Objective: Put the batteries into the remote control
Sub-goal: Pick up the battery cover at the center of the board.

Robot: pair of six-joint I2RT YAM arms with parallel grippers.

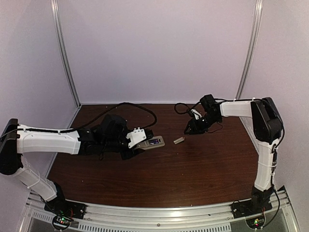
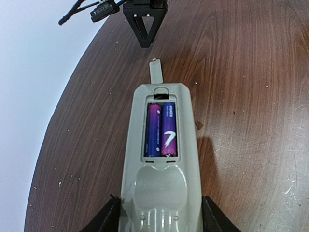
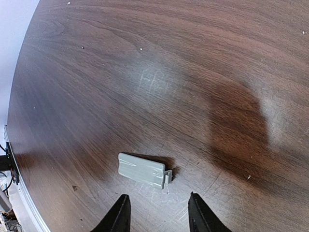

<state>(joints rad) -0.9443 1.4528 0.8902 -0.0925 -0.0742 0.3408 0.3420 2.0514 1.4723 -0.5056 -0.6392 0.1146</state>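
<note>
Both batteries [image 2: 161, 129] sit in the remote control [image 2: 159, 193], clamped by the left end effector [image 2: 161, 220] at the middle of the worktop [image 2: 251, 96]. Likely only the cover [image 3: 143, 170] is left to fit; it lies at the remote's 3 o'clock, beneath the parted, empty right end effector [image 3: 157, 212].

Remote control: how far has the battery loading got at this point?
Done: both batteries lie side by side in the open compartment of the remote control. In hand: the left gripper grips the remote; the right gripper hovers open near the loose cover on the table. Left: only refitting that cover, if required.
</note>
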